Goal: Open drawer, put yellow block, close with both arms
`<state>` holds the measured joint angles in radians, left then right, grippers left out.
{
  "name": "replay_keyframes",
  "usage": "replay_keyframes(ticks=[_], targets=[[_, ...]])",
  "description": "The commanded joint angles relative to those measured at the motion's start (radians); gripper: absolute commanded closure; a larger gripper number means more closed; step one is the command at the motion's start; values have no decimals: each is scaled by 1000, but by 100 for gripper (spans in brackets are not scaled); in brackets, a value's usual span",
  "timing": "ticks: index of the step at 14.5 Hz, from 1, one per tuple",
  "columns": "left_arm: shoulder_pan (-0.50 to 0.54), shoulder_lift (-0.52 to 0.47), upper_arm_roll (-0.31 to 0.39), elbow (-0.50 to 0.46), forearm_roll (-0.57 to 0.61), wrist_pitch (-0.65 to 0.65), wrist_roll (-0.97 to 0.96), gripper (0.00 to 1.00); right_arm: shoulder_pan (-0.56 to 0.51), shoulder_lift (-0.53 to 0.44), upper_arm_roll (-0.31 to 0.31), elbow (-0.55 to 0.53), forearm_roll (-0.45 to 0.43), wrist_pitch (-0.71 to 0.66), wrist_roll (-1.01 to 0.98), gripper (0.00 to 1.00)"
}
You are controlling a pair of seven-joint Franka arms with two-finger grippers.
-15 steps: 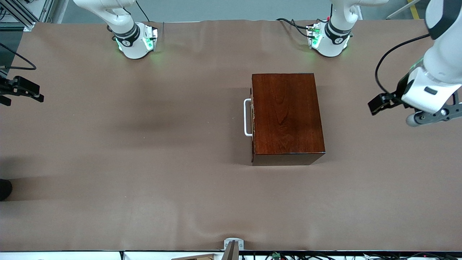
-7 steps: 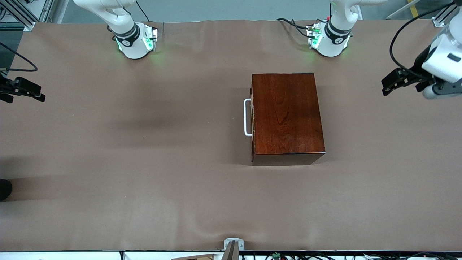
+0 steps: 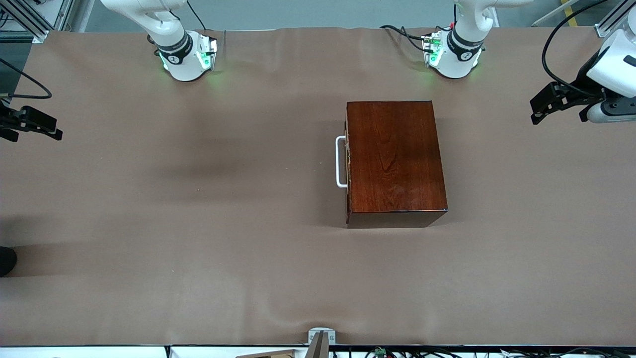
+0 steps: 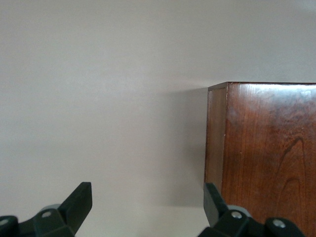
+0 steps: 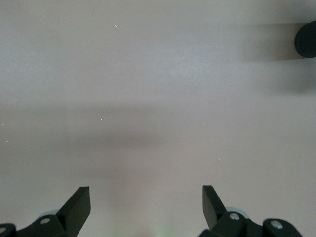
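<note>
The dark mahogany box [image 3: 395, 161] stands mid-table toward the left arm's end. Its drawer [image 3: 348, 164] is shut, and the white bar handle [image 3: 340, 161] faces the right arm's end. The yellow block is not in view. My left gripper [image 3: 535, 113] hangs open and empty over the table's edge at the left arm's end, apart from the box. The left wrist view shows its open fingers [image 4: 148, 190] and a corner of the box [image 4: 266, 153]. My right gripper [image 3: 37, 132] is open and empty over the table's edge at the right arm's end, with bare table under it [image 5: 145, 190].
The two green-lit bases [image 3: 189, 57] [image 3: 449, 54] stand along the table's farther edge. A dark round thing [image 3: 6, 261] lies at the right arm's end and shows in the right wrist view [image 5: 306, 39]. A small metal bracket [image 3: 320, 338] sits on the near edge.
My left gripper has drawn back from the box, out toward the left arm's end and toward the bases' edge. The right gripper, box and drawer have not moved.
</note>
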<state>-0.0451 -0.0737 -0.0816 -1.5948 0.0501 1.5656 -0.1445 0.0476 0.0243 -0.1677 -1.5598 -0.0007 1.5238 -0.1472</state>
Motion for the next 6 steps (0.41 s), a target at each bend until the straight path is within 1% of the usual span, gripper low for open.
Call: replay_keyframes(ticks=[1, 6], targets=[[22, -1, -6, 3, -15, -9, 48, 0, -9, -17, 13, -2, -16, -10, 15, 0], [42, 2, 0, 3, -15, -18, 45, 0, -8, -17, 13, -2, -16, -11, 15, 0]])
